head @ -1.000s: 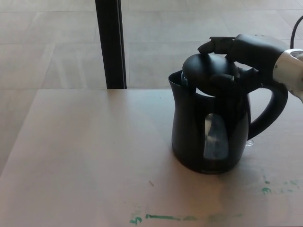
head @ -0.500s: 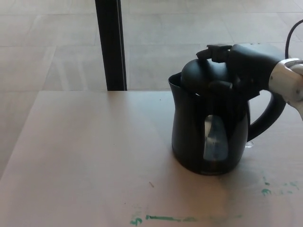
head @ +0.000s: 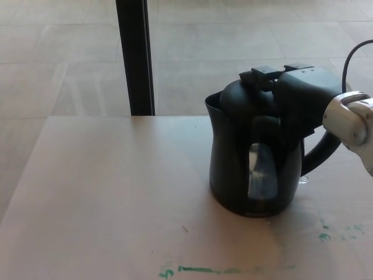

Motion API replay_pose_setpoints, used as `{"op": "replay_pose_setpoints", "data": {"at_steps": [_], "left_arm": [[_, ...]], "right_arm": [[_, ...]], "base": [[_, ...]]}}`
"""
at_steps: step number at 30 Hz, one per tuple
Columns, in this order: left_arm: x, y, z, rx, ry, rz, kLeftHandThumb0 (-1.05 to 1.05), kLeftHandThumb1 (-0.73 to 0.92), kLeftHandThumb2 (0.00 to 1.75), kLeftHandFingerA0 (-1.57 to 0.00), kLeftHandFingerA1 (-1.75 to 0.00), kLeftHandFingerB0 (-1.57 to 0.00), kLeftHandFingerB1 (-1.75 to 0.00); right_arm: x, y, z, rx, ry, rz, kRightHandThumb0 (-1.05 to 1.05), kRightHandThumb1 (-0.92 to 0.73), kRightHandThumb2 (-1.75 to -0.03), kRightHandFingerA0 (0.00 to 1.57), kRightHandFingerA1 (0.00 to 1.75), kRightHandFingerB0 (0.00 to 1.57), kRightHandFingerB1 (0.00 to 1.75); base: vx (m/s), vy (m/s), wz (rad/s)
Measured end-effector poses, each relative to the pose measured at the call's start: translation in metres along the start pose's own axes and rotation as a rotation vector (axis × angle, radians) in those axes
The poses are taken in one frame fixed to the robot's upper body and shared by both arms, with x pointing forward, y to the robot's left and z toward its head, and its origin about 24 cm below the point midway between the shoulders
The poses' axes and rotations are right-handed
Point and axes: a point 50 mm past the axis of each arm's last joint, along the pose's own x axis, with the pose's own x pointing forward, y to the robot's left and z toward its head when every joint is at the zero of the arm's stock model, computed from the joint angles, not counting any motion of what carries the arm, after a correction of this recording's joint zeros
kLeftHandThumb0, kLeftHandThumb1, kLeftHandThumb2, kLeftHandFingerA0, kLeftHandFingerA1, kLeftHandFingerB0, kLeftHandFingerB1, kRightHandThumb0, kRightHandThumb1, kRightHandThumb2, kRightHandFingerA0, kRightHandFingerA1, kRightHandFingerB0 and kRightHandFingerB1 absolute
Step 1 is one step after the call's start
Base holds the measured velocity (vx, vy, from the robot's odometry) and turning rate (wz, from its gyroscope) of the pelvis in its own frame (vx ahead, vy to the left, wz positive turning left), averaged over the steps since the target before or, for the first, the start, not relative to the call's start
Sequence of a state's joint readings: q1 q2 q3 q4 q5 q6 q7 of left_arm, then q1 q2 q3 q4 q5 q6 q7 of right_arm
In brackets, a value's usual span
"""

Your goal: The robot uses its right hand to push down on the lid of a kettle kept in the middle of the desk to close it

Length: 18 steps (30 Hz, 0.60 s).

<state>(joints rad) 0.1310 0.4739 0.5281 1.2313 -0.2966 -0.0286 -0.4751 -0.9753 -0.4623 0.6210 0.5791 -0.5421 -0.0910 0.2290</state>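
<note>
Robot hand: the right robot hand comes in from the right edge and lies on top of the kettle, black on black. It holds nothing; its fingers reach forward over the lid rather than wrapping it, so I read it as open, pressing flat.
Left robot hand: not in view.
Kettle: directly under the robot hand, standing upright on the tabletop, its spout side away from the wrist, its water window below the palm.
Lid: just under the fingertips, domed. It sits low on the body; whether it has fully latched cannot be told, since hand and lid merge in the dark.
Handle: the handle loops out below the wrist, apart from the robot hand and not gripped.
How it will handle: a stiff plastic shell, probably light if empty, smooth and a little slippery. A push off centre could tip or slide it across the bare tabletop.
Where to press: on the crown of the lid, straight down, so the force runs through the base. The hinge looks to be on the handle side, so the front half of the lid is likely the better spot.
Behind the robot hand: a dark post and the tiled floor.
Near edge: green marks on the tabletop, well apart from the kettle.
</note>
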Motion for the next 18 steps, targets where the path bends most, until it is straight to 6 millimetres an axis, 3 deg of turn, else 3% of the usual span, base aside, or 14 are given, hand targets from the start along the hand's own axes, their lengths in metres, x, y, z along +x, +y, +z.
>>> {"op": "replay_pose_setpoints", "data": {"at_steps": [4, 5, 6, 7, 10, 11, 18], "left_arm": [[0.0, 0.0, 0.0, 0.004, 0.001, -0.001, -0.77, 0.76, 0.63, -0.46, -0.45, -0.35, -0.34], [0.0, 0.0, 0.0, 0.004, 0.001, -0.002, -0.77, 0.6, 0.99, -0.41, -0.59, -0.27, -0.47], [0.0, 0.0, 0.0, 0.003, 0.001, -0.001, -0.78, 0.77, 0.63, -0.45, -0.49, -0.35, -0.35], [0.0, 0.0, 0.0, 0.003, 0.001, -0.001, -0.78, 0.75, 0.63, -0.45, -0.51, -0.35, -0.35], [0.0, 0.0, 0.0, 0.003, 0.002, 0.0, -0.76, 0.75, 0.63, -0.46, -0.51, -0.35, -0.35], [0.0, 0.0, -0.001, 0.002, 0.003, 0.0, -0.76, 0.76, 0.63, -0.44, -0.5, -0.33, -0.35], [0.0, 0.0, -0.001, 0.0, 0.003, 0.001, -0.77, 0.76, 0.63, -0.44, -0.47, -0.34, -0.35]], "right_arm": [[0.0, -0.006, 0.002, -0.002, -0.007, -0.016, -0.76, -0.56, -0.94, 0.25, 0.56, 0.17, 0.44], [0.0, -0.007, 0.001, 0.001, -0.006, -0.016, -0.76, -0.56, -0.94, 0.27, 0.57, 0.2, 0.44], [0.0, -0.008, 0.001, 0.006, -0.006, -0.015, -0.73, -0.68, -0.61, 0.31, 0.54, 0.26, 0.34], [0.0, -0.009, 0.001, 0.011, -0.005, -0.015, -0.73, -0.7, -0.61, 0.31, 0.59, 0.27, 0.36], [-0.002, -0.013, -0.003, 0.053, -0.001, -0.016, -0.75, -0.7, -0.62, 0.28, 0.5, 0.27, 0.34], [-0.002, -0.015, -0.004, 0.076, 0.002, -0.017, -0.72, -0.64, -0.61, 0.36, 0.47, 0.34, 0.31], [-0.004, -0.03, -0.015, 0.31, 0.034, -0.059, -0.81, -0.69, -0.61, 0.35, 0.5, 0.29, 0.34]], "base": [[0.0, 0.0, 0.0], [0.0, 0.0, 0.0], [0.0, 0.0, 0.0], [0.0, 0.0, 0.0], [0.0, 0.0, 0.0], [0.0, 0.0, 0.0], [0.0, 0.0, 0.0]]}}
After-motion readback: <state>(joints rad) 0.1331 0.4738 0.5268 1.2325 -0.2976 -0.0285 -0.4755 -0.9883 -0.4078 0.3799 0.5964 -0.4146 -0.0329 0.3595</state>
